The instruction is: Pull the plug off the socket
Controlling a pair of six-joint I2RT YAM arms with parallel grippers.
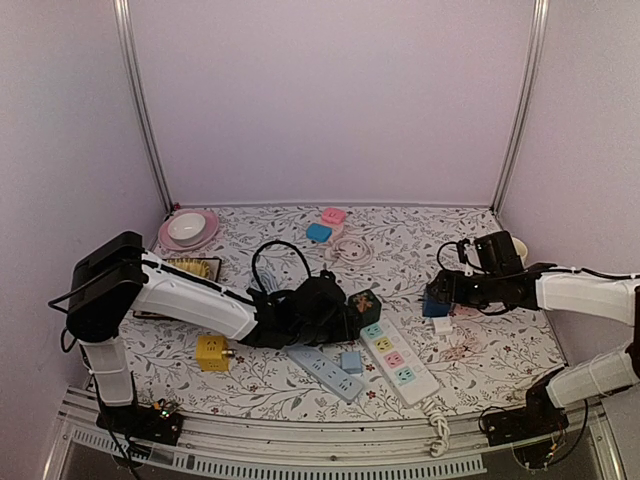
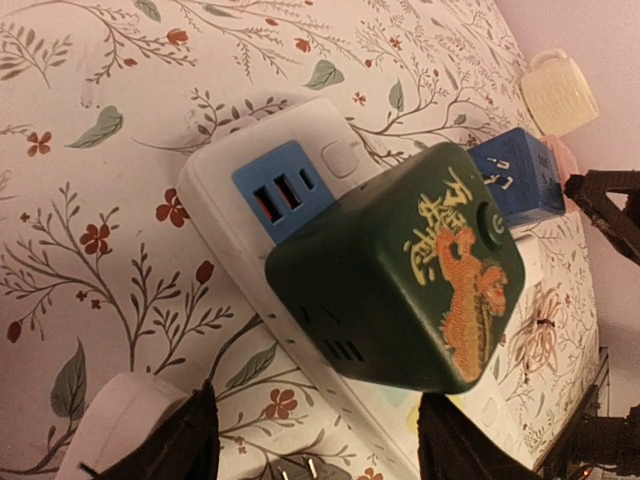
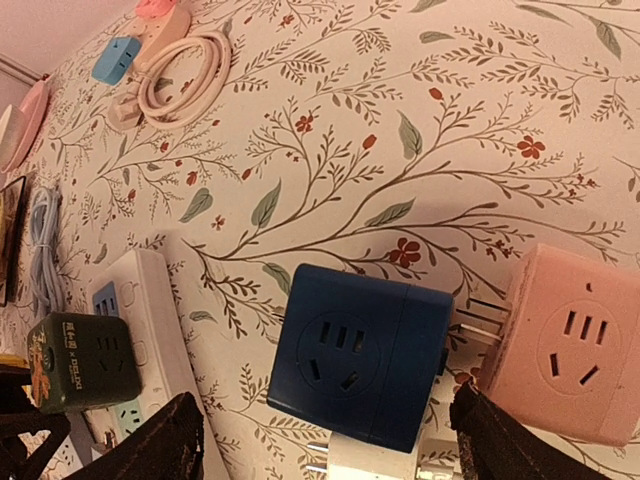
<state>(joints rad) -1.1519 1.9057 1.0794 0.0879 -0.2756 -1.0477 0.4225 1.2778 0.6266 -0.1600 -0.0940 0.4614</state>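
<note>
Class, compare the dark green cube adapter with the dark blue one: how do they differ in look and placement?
The green cube carries an orange tiger and characters; the blue cube is plain. The green cube sits on the white power strip; the blue cube lies off it, beside the pink cube, whose prongs point at its side. Both are cube-shaped, with socket holes.

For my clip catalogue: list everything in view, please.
white power strip: 1, white, front centre
green cube socket: 1, dark green, on that strip
blue cube socket: 1, blue, right
pink cube socket: 1, pink, beside blue one, prongs toward it
second power strip: 1, grey-blue, front centre
yellow cube socket: 1, yellow, front left
coiled cable: 1, cream, back centre
plate: 1, pink, back left
left hand: 1, black, open at green cube
right hand: 1, black, open over blue cube
</note>
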